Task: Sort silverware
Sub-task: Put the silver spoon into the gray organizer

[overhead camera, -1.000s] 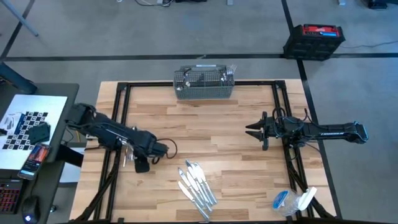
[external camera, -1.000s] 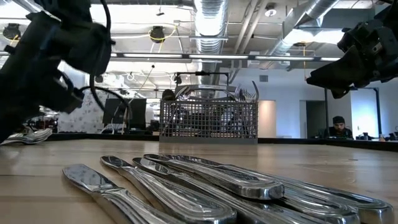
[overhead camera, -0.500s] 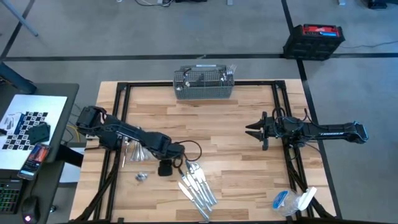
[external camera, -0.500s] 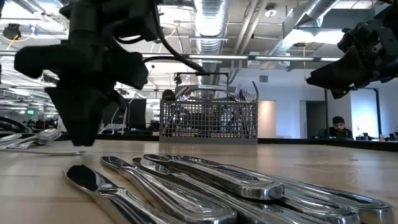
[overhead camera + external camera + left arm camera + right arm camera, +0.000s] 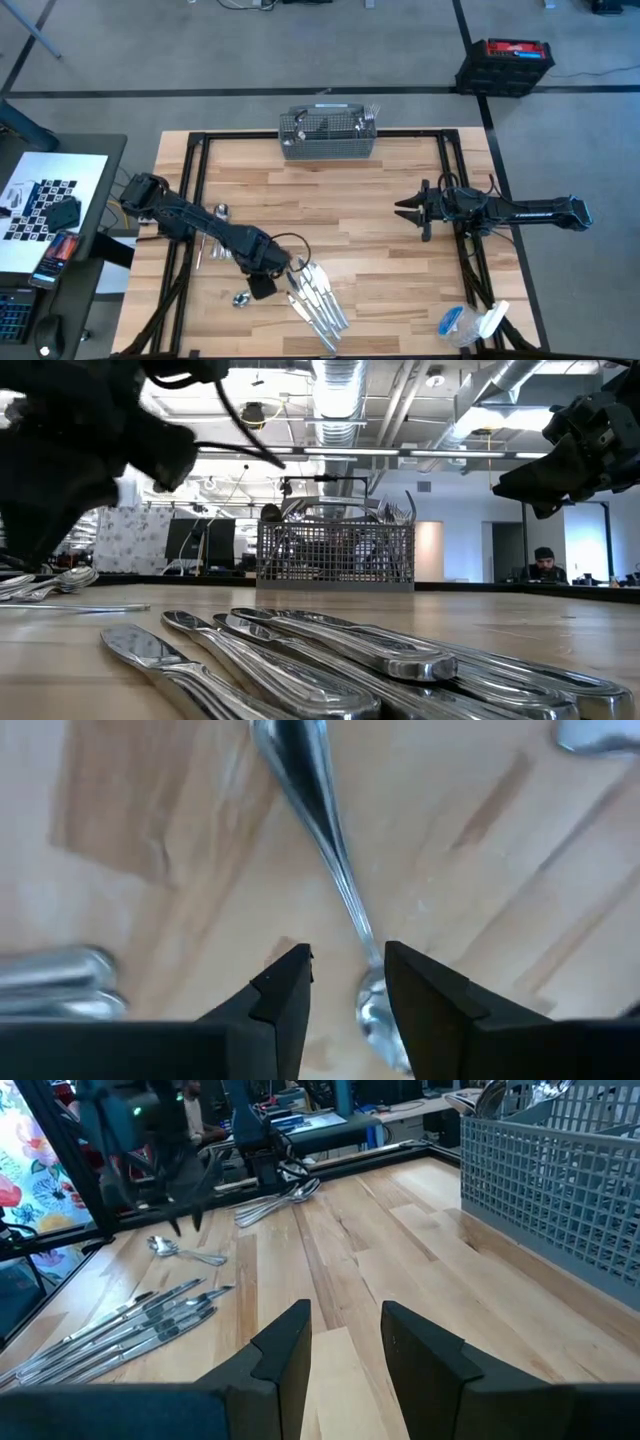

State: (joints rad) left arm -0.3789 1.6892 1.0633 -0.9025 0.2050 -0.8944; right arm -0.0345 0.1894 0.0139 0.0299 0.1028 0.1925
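Several table knives (image 5: 317,295) lie side by side near the table's front edge, close in the low view (image 5: 330,650). Just to their left a single spoon (image 5: 241,298) lies flat on the wood. My left gripper (image 5: 260,288) hangs over this spoon (image 5: 335,850), pointing down and open (image 5: 348,965); the spoon's bowl shows on the table below the gap. More spoons and forks (image 5: 205,235) lie heaped at the table's left. A grey mesh basket (image 5: 328,135) with silverware stands at the far edge. At the right, my right gripper (image 5: 405,210) waits open (image 5: 345,1320).
Black frame rails (image 5: 195,170) run along the table's sides. A clear plastic bag (image 5: 470,322) lies at the near right corner. A side table with a checkerboard sheet (image 5: 45,200) stands left of the table. A person (image 5: 545,565) sits far behind.
My left gripper has gone from the heap at the left toward the table's right and near edges, up to the knives, rolling its wrist on the way. A single spoon now lies on the wood left of the knives, where none lay a second ago.
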